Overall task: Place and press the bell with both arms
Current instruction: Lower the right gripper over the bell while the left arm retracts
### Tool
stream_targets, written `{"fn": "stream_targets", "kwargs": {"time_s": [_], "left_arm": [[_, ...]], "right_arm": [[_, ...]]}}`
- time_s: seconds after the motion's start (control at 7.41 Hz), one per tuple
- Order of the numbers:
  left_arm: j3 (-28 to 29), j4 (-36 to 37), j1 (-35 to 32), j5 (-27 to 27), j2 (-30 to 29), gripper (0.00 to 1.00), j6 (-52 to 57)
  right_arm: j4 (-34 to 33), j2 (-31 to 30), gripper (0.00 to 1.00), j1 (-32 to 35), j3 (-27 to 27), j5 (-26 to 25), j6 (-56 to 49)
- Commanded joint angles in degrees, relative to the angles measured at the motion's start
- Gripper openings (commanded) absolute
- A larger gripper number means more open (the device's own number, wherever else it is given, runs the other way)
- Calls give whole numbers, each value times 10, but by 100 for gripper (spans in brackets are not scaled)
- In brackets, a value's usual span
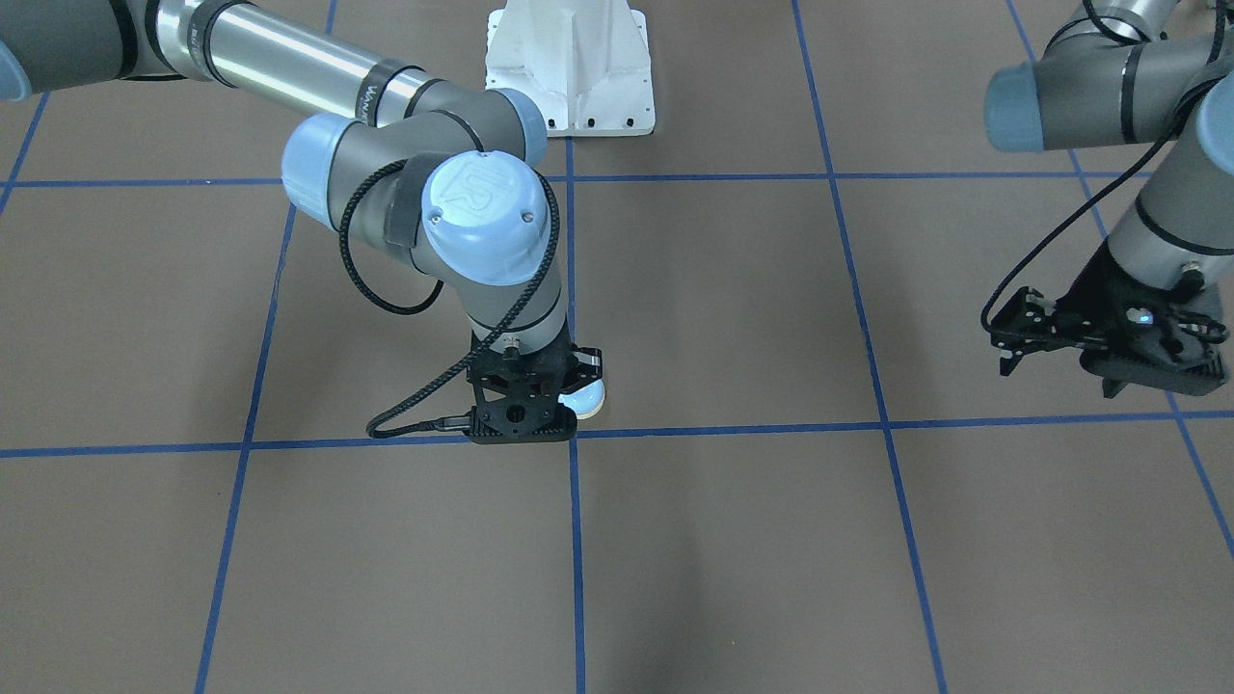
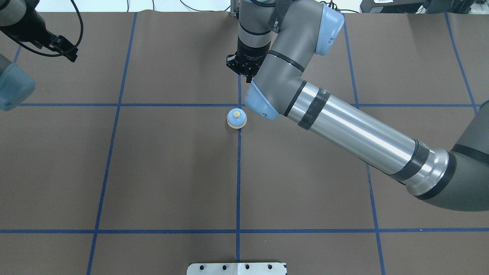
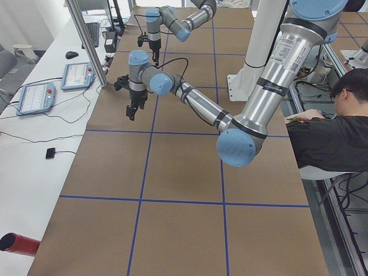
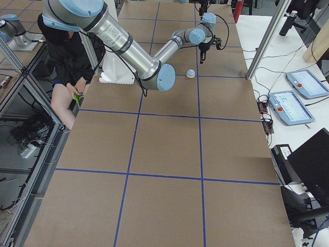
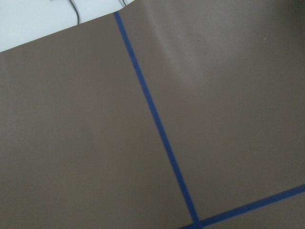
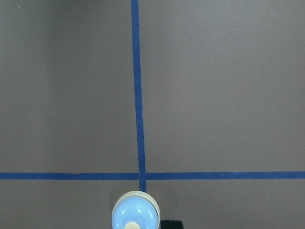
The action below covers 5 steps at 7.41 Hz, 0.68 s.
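Note:
The light-blue bell [image 2: 236, 118] with its cream button stands free on the brown table, next to a blue tape crossing. It also shows in the front view [image 1: 588, 397], half hidden behind the right gripper, and at the bottom edge of the right wrist view [image 6: 135, 213]. My right gripper [image 2: 244, 73] points down above the table, just past the bell on the far side and apart from it. It looks shut and empty. My left gripper [image 2: 68, 49] hangs far off at the table's left end, raised; it looks open and empty.
The table is brown paper with a grid of blue tape lines [image 2: 238, 172]. The white pedestal [image 1: 569, 67] stands at the robot's side. A person [image 3: 328, 126] sits beyond the table edge. Pendants [image 4: 290, 105] lie on the side bench.

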Motion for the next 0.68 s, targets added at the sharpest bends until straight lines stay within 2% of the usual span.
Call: {"fn": "stream_targets", "kwargs": {"time_s": [0.0, 0.54], "left_arm": [[-16, 55, -26, -2, 22, 100, 59], [-16, 55, -25, -1, 23, 100, 59]], "right_arm": [[42, 16, 0, -32, -61, -28, 2], [54, 16, 0, -54, -74, -41, 18]]}}
